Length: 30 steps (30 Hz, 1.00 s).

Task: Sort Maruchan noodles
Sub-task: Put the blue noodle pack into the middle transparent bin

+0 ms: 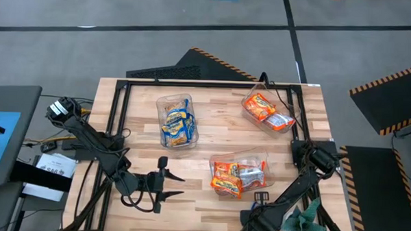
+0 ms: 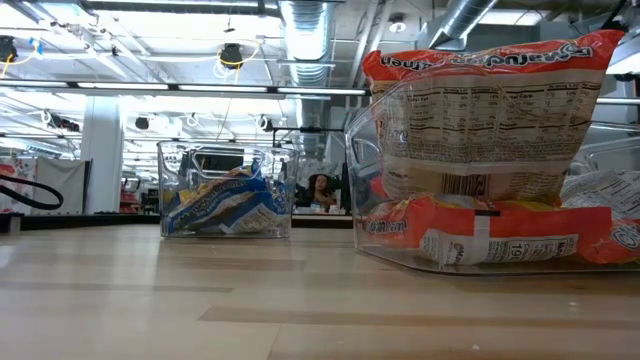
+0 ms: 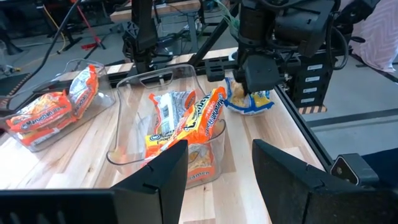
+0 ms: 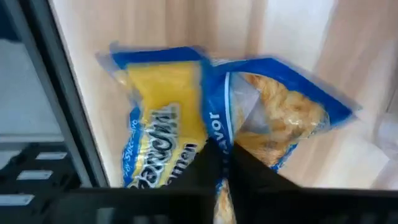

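Note:
Three clear bins hold Maruchan packets: yellow-blue ones (image 1: pixel 176 121), orange-red ones (image 1: pixel 266 111) at the far right, and orange and silver-white ones (image 1: pixel 238 175) near the middle. My right gripper (image 3: pixel 252 84) is shut on one more yellow-blue packet (image 4: pixel 186 118) at the table's near edge, in front of the near bin. In the high view my right arm (image 1: pixel 292 194) hides that packet. My left gripper (image 1: pixel 181 185) waits open, raised at the near left and pointing right, touching nothing. My right gripper pinches the yellow-blue packet between its two fingers (image 4: pixel 245 171) at a crumpled blue edge (image 4: pixel 219 140). The fingers come from above, pointing down. The packet (image 3: pixel 249 102) is below them; whether it touches the table, I cannot tell.
A black frame rail (image 1: pixel 116 112) runs around the tabletop. A green cloth (image 1: pixel 303 218) lies by my right arm's base. Bare wood (image 1: pixel 219 130) separates the three bins. In the low view the orange bin (image 2: pixel 490 170) stands close and the yellow-blue bin (image 2: pixel 225 200) stands farther back.

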Motion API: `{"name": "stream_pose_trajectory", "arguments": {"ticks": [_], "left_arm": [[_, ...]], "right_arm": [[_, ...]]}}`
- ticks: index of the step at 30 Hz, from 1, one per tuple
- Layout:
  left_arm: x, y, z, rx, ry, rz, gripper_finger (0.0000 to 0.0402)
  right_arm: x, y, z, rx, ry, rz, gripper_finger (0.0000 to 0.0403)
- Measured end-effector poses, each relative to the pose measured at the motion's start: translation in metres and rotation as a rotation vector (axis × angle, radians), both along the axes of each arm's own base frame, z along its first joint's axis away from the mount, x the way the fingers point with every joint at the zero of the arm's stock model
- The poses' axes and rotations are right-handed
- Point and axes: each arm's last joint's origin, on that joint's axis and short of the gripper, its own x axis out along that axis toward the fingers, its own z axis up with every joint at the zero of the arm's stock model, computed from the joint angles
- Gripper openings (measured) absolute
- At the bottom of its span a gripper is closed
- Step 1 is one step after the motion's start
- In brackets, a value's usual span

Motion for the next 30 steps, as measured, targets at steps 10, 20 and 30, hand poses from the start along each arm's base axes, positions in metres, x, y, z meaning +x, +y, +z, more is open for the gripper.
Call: {"name": "stream_pose_trajectory", "arguments": {"ticks": [10, 20, 30], "left_arm": [[0.0, 0.001, 0.0, 0.005, -0.004, 0.025, 0.0168], [0.0, -0.003, 0.014, 0.057, -0.045, 0.093, 0.0168], [-0.035, -0.031, 0.029, 0.213, -0.094, 0.307, 0.0168]], "right_arm": [[0.008, 0.009, 0.048, 0.087, -0.174, 0.037, 0.0006], [0.027, 0.007, 0.156, 0.186, -0.834, 0.326, 0.0007], [0.094, -0.061, 0.178, -0.111, -1.089, 0.428, 0.0007]]}}
